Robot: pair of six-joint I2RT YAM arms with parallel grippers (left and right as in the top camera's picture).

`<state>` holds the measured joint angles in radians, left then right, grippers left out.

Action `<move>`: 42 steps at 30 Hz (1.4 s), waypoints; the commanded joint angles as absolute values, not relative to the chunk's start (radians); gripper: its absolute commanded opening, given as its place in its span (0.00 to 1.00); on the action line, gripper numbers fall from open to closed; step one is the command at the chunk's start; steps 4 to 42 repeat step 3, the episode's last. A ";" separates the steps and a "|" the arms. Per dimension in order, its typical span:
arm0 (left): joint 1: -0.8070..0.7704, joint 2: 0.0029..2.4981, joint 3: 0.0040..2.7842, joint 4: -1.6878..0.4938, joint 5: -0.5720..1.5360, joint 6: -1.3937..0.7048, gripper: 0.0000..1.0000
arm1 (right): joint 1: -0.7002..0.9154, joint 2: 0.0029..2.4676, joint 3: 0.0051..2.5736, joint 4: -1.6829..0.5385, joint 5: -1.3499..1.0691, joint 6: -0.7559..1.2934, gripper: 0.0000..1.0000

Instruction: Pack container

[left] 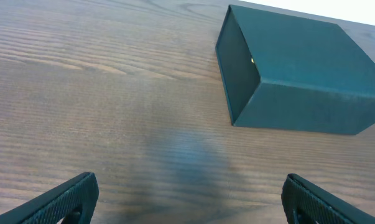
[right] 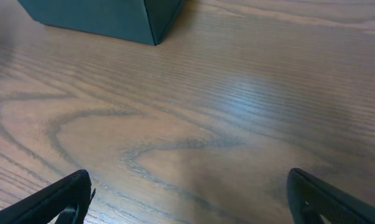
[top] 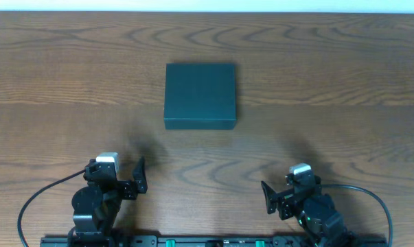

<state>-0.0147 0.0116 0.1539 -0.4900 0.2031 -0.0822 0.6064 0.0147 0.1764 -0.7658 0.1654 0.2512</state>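
Observation:
The container (top: pixel 200 95) is a dark, square, shallow box with its lid shut, standing on the wooden table at the middle. It also shows in the left wrist view (left: pixel 299 78) at the upper right, and its corner shows in the right wrist view (right: pixel 109 15) at the top left. My left gripper (top: pixel 139 176) rests near the front edge at the left, open and empty (left: pixel 190 196). My right gripper (top: pixel 267 195) rests near the front edge at the right, open and empty (right: pixel 190 196). Both are well short of the container. No snack packets are in view.
The wooden table (top: pixel 330 103) spreads bare on all sides of the box. A black rail (top: pixel 207 241) with the arm bases runs along the front edge. Cables loop out from each arm at the front corners.

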 commanded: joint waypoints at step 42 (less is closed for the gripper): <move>-0.010 0.004 0.138 -0.490 0.210 -0.093 0.95 | 0.603 0.005 0.168 -0.766 0.165 0.238 0.99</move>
